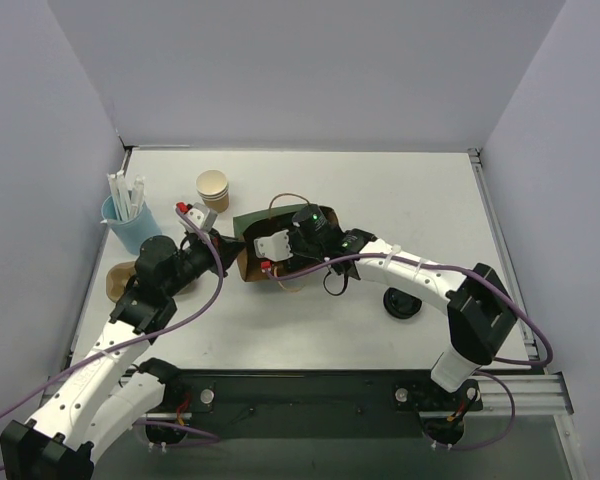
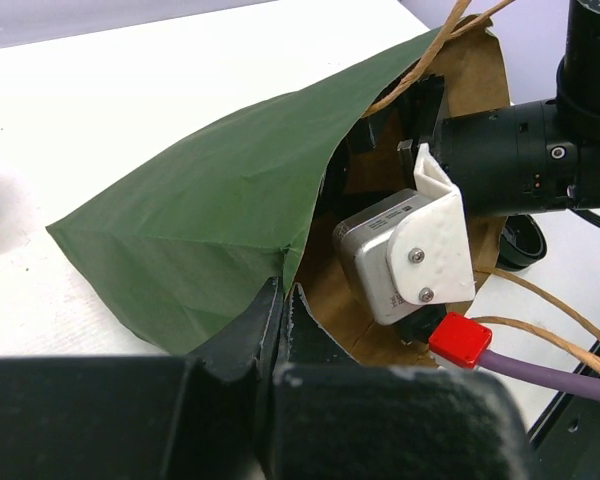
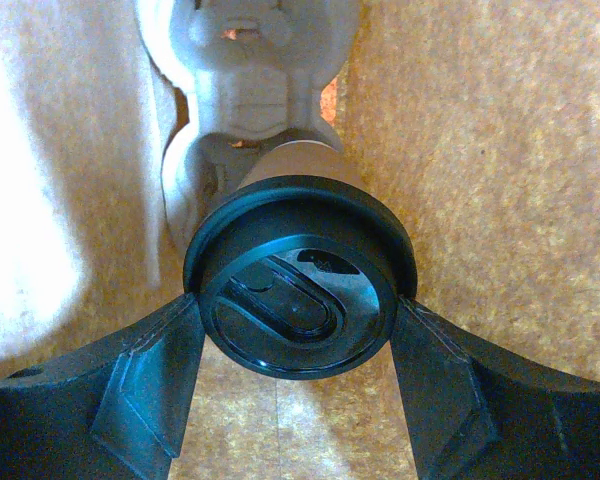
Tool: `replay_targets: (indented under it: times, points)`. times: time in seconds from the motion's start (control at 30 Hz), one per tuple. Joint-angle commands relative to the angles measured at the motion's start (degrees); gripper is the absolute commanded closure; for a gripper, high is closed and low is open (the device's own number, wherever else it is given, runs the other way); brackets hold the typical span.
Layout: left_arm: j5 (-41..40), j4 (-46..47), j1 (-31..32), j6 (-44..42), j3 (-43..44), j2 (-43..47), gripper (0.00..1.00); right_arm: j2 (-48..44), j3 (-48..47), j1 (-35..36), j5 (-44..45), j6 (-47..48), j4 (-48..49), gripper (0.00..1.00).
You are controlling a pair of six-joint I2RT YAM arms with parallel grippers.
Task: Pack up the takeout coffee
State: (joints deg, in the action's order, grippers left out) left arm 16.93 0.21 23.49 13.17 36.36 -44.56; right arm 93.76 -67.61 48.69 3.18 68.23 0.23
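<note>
Right gripper (image 3: 296, 362) clamps the takeout coffee (image 3: 300, 290) by its lid, inside the green bag (image 2: 210, 220), whose mouth edge the left gripper (image 2: 285, 312) pinches tight — if let go tilted, cup could tip & leak, or the arm's exit could tear the paper.

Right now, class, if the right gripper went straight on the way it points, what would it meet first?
Probably the brown inner wall of the green bag: the right gripper, holding the takeout coffee, points into its mouth. Depth is unclear.
</note>
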Motion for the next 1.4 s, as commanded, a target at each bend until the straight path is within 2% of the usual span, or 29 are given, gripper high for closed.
replay_targets:
  times: [0.0, 0.23, 1.37]
  points:
    - [0.2, 4.2, 0.5, 1.2, 0.6, -0.1, 1.0, 0.5, -2.3, -0.6, -0.6, -0.1, 0.3, 0.73]
    - [-0.6, 4.4, 0.6, 0.2, -0.1, -0.4, 1.0, -0.7, -1.4, -0.8, -2.3, -0.6, -3.7, 0.73]
    - [-1.2, 4.7, 2.1, 1.5, -0.1, -1.0, 1.0, 2.4, -1.8, -2.1, -2.4, 0.4, -2.3, 0.73]
